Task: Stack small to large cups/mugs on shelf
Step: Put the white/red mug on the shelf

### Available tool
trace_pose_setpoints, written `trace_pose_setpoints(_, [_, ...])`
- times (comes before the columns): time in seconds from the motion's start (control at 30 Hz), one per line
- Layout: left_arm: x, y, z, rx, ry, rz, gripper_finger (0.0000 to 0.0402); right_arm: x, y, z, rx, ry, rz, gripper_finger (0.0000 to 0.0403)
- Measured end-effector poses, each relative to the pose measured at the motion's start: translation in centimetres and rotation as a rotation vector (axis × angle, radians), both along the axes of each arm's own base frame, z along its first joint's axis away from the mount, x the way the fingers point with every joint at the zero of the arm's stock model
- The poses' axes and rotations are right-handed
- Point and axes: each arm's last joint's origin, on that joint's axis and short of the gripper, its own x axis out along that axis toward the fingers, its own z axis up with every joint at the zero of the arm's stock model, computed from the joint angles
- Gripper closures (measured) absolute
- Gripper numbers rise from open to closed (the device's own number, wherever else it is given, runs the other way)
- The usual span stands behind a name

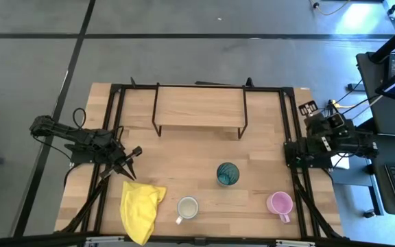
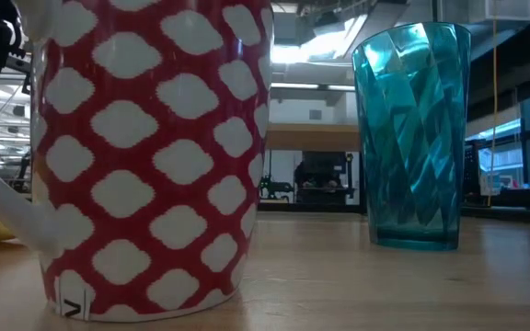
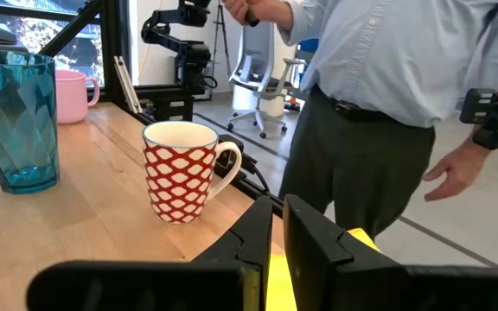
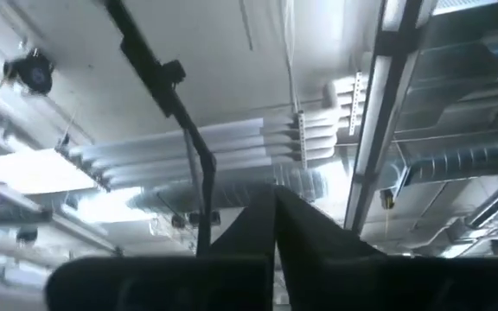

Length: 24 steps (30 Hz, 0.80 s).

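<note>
Your left gripper (image 1: 132, 163) is hovering well above the table's (image 1: 184, 161) left side, by the far end of the yellow cloth (image 1: 141, 208), fingers (image 3: 258, 231) nearly together with only a thin slit between them, clamping nothing. The cloth is lying crumpled at the near left edge. Just right of it the mug (image 1: 187, 207) is sitting upright on the table, handle toward the cloth; it's looking cream from above, red with white blobs from the side. The shelf (image 1: 199, 106) is standing at the far middle of the table, nothing sitting on its board. The teal cup (image 1: 228, 173) is standing upright near the table's middle, between the shelf and the near edge, well apart from the mug. The pink mug (image 1: 280, 203) is sitting upright near the right edge, handle toward the near side. All three are sitting on the table, not on the shelf. Your right gripper (image 4: 274, 226) is waiting off the table's right edge, pointing up at the ceiling, fingers pressed together and empty. In the left wrist view a person (image 3: 387, 95) is standing beyond the near edge.
</note>
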Motion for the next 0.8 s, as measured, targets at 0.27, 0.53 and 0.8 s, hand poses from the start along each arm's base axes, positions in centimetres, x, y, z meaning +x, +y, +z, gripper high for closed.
trace_pose_setpoints(0.27, [0.0, 0.0, 0.0, 0.0, 0.0, 0.0, 0.0374, -0.4, 0.7, 0.6, -0.24, -0.015, 0.067, 0.039])
trace_pose_setpoints(0.53, [0.0, 0.0, 0.0, 0.0, 0.0, 0.0, 0.0374, -2.5, -0.6, 5.1, 0.06, -0.03, -0.298, 0.039])
trace_pose_setpoints(0.8, [0.0, 0.0, 0.0, 0.0, 0.0, 0.0, 0.0374, -2.0, -1.0, 4.8, 0.157, 0.053, -0.394, 0.039])
